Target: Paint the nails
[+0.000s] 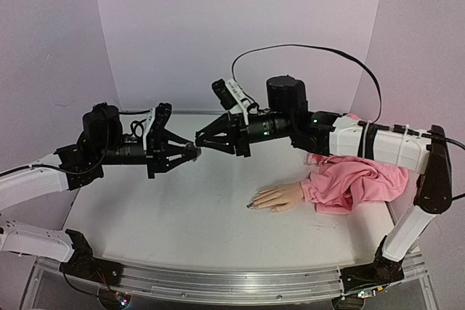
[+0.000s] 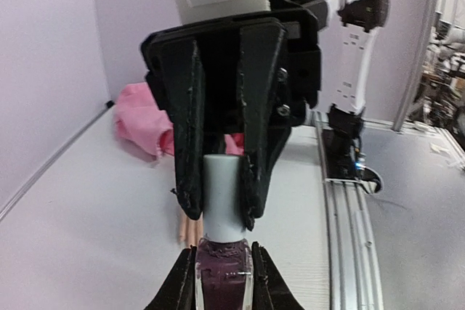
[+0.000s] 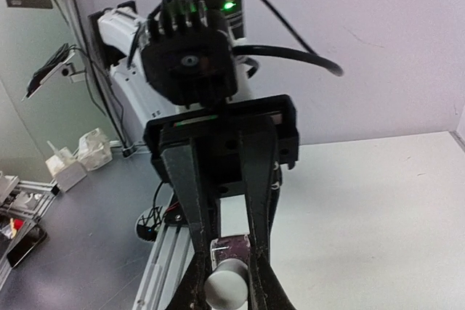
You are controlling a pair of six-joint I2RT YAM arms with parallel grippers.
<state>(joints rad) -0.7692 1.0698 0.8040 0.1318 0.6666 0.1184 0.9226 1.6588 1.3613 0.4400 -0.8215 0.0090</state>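
Observation:
A small polish bottle [image 2: 224, 277] of dark purple glass hangs above the table, and my left gripper [image 2: 224, 270] is shut on its body. My right gripper [image 2: 221, 212] comes from the opposite side and is shut on the bottle's white cap [image 2: 222, 194]. In the top view the two grippers meet at the bottle [image 1: 197, 149]. In the right wrist view the cap [image 3: 227, 288] sits between my right gripper's fingers [image 3: 195, 281]. The mannequin hand [image 1: 282, 196] lies flat on the table to the lower right. Its nails [image 1: 251, 205] point left and are too small to read.
The pink sleeve [image 1: 357, 183] is bunched at the right, under my right forearm. A metal rail [image 1: 232, 281] runs along the near edge of the table. Lilac walls [image 1: 240, 27] close off the back and both sides.

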